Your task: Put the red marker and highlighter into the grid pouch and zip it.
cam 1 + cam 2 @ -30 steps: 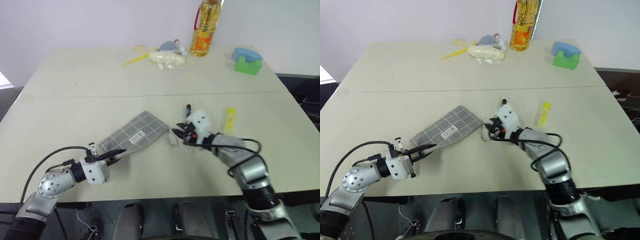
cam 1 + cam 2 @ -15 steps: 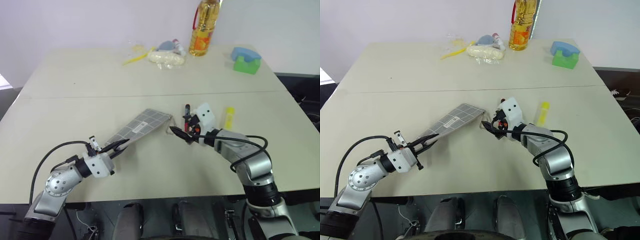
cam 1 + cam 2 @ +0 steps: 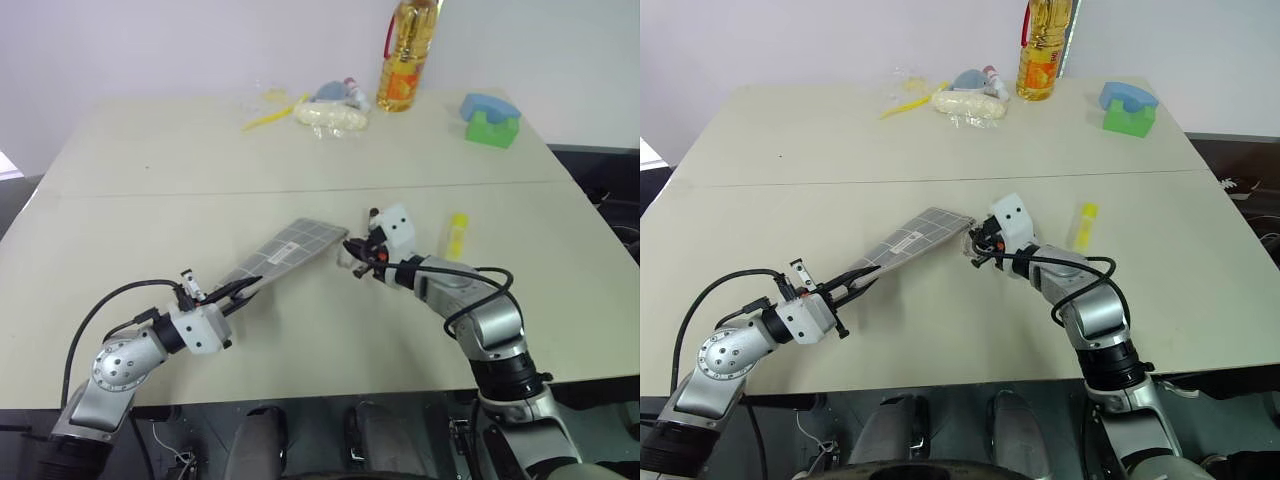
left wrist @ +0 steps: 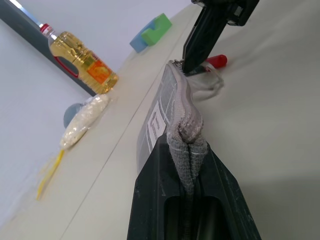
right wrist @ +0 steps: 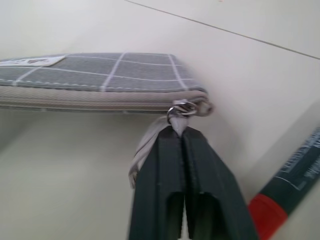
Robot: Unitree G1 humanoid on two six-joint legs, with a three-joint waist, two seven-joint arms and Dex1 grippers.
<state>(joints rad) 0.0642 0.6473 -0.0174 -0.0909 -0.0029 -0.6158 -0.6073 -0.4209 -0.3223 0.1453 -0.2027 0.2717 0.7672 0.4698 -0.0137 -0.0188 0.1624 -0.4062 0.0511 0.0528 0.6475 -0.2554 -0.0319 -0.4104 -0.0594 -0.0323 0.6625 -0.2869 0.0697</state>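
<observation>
Grid pouch (image 3: 285,252), flat grey fabric, is held at frame centre, long axis from lower left to upper right. Lower corner is clamped by the closed left gripper (image 3: 243,291); zipper pull (image 5: 181,108) is pinched by the closed right gripper (image 3: 358,258). Red marker (image 5: 286,188) lies just beside it; the stubby yellow highlighter (image 3: 457,233) lies right of centre.

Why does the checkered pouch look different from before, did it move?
Yes. The grid pouch lay flat a second ago; now the left gripper holds its near end up, so it tilts on edge. Its far corner has shifted toward the highlighter.
</observation>
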